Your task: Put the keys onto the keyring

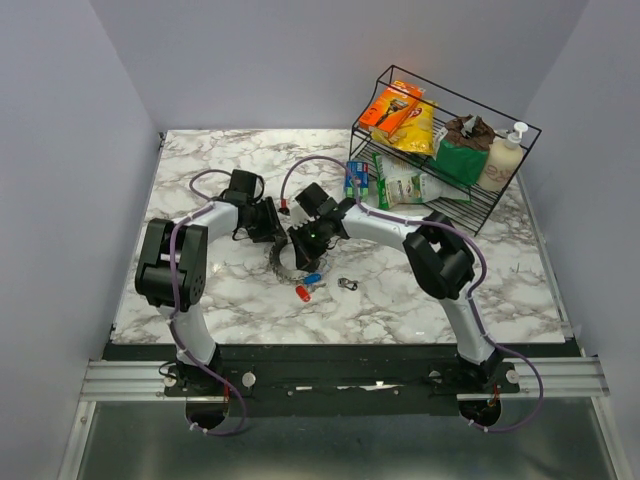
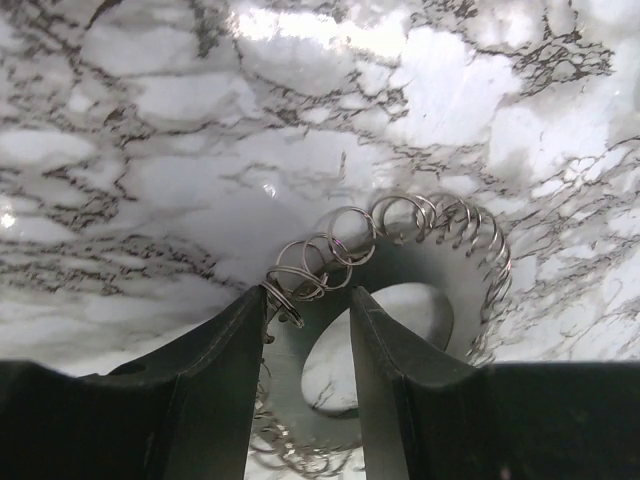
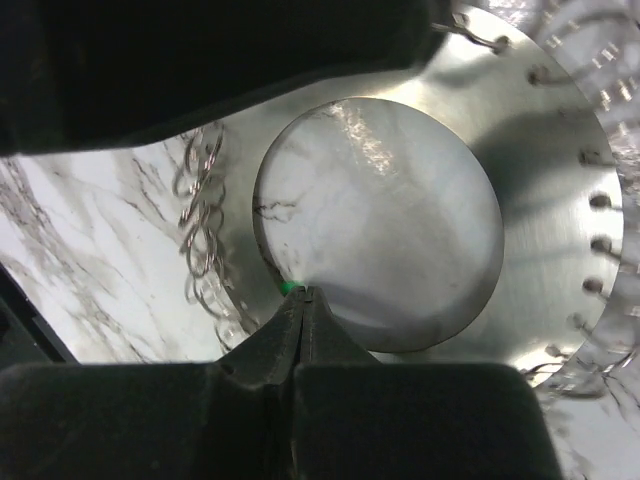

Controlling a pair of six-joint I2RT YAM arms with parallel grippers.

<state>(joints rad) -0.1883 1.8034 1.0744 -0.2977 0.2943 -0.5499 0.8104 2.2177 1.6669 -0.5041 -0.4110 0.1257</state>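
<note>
The keyring (image 1: 283, 262) is near the middle of the marble table (image 1: 430, 310). Up close it is a flat, shiny ring with a big round hole, and lots of little wire loops (image 2: 320, 260) go all around its edge. From above, the left gripper (image 1: 268, 228) is at about 10 o'clock from the keyring, and the right gripper (image 1: 300, 243) is at about 1 o'clock. Both are right on top of it. In the left wrist view, the left pincer has the flat ring between its two fingers. One finger is at the outside edge, by the little loops. The other finger (image 2: 400, 390) is in the hole, but the pincer is not grasping the keyring. The ring makes a dark shadow on the table under it. In the right wrist view, the right pincer is clenched, with its two fingers pressed tight together. Its tip is at the inside edge of the hole, at about 7 o'clock. A tiny green bit (image 3: 288, 287) is right at that tip, but it is too small to tell what it is. Three keys lie loose on the table. A blue key (image 1: 312, 279) is at about 5 o'clock from the keyring. A red key (image 1: 302, 293) is just beside the blue one. A silver key (image 1: 347, 284) is at about 4 o'clock, a little farther off. A black wire rack (image 1: 478, 228) with bags and a bottle is at about 2 o'clock on the table.
</note>
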